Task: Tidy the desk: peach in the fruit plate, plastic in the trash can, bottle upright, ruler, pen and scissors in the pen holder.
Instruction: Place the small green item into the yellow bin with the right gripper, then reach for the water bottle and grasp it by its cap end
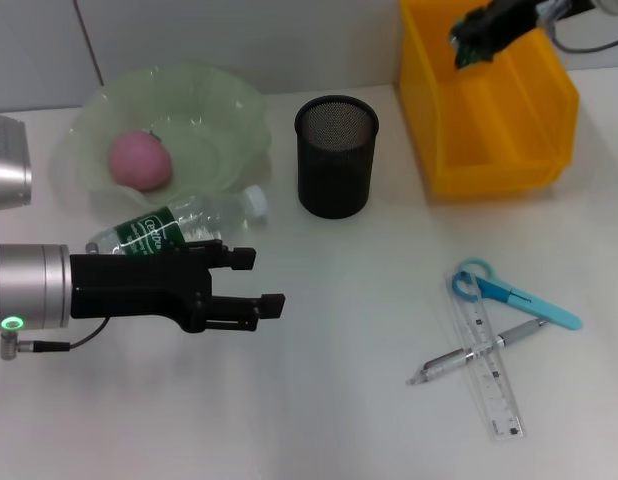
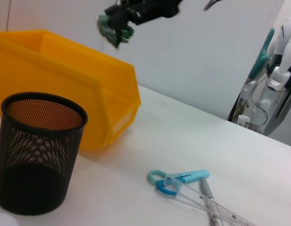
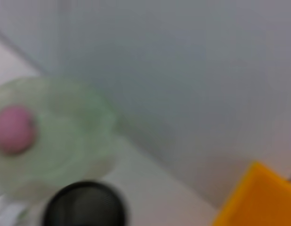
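A pink peach [image 1: 141,160] lies in the pale green fruit plate [image 1: 224,115]. A clear bottle [image 1: 179,225] with a green label lies on its side just in front of the plate. My left gripper [image 1: 269,280] is open and empty, level with the table, just in front of the bottle. My right gripper [image 1: 477,42] is high over the yellow bin [image 1: 489,150], shut on a crumpled green piece of plastic [image 2: 115,29]. Blue scissors [image 1: 509,292], a clear ruler [image 1: 492,375] and a grey pen [image 1: 474,354] lie crossed at the front right. The black mesh pen holder [image 1: 335,155] stands in the middle.
The yellow bin also shows in the left wrist view [image 2: 89,84] behind the pen holder [image 2: 39,150], with the scissors [image 2: 178,178] on the table. A silver arm part [image 1: 7,160] is at the far left. Another robot [image 2: 277,70] stands beyond the table.
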`<state>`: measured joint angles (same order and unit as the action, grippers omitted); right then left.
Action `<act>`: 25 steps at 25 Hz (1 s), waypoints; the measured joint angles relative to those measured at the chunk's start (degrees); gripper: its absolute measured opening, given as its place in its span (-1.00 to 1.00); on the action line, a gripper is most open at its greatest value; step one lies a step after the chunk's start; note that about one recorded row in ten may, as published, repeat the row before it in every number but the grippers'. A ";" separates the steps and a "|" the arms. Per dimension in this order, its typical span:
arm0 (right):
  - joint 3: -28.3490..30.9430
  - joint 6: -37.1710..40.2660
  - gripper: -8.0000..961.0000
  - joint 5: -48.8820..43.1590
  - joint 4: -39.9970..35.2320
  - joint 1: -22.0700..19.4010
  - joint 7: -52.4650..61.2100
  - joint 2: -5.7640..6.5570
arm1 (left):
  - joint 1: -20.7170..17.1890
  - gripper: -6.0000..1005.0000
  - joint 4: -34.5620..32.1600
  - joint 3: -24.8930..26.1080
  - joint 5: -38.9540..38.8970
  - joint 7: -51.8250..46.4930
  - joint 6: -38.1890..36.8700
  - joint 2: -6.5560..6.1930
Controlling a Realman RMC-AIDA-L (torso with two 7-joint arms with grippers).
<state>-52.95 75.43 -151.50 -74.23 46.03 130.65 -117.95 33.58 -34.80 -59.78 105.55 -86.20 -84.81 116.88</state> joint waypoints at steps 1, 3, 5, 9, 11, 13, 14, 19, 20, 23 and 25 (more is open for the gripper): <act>0.20 -1.87 -0.56 -0.55 1.64 0.19 0.51 0.19 | 0.06 0.66 0.00 0.00 0.00 0.00 -0.01 0.03; 0.41 -9.38 -0.57 -3.56 7.91 1.33 2.26 0.36 | 0.21 0.66 0.00 0.02 0.00 0.01 0.02 0.13; 0.43 -11.84 -0.61 -4.68 10.13 1.87 2.84 0.41 | 0.23 0.66 0.00 0.02 0.00 0.02 0.02 0.17; 0.45 -18.06 -0.64 -6.72 18.83 4.11 3.61 1.23 | 0.38 0.66 0.00 0.02 0.00 -0.11 0.19 0.21; 0.45 -19.39 -0.60 -6.78 20.62 4.51 3.63 1.50 | 0.38 0.66 0.00 0.02 0.00 -0.19 0.27 0.21; 0.46 -19.84 -0.55 -6.61 20.53 4.35 3.68 1.47 | 0.40 0.66 0.00 0.02 0.00 -0.33 0.32 0.20; 0.49 -19.95 -0.53 -6.49 20.34 4.25 3.69 1.39 | 0.41 0.65 0.00 0.01 0.00 -0.39 0.33 0.20; 0.60 -20.40 -0.16 -6.38 20.22 4.07 3.73 1.24 | 0.47 0.65 -0.03 0.02 0.00 -0.52 0.42 0.07; 0.61 -20.51 -0.08 -6.37 20.28 4.06 3.76 1.24 | 0.50 0.65 -0.05 0.01 0.01 -0.53 0.43 0.05; 0.63 -20.66 0.40 -6.34 20.09 3.96 3.93 1.18 | 0.52 0.65 -0.08 0.01 0.01 -0.54 0.44 -0.04; 0.67 -20.61 0.43 -6.23 19.56 3.84 4.13 1.10 | 0.52 0.65 -0.09 0.01 0.01 -0.54 0.44 -0.07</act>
<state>-52.28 54.82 -157.73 -54.67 49.87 134.78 -116.85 34.10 -34.89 -59.76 105.56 -86.75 -84.37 116.81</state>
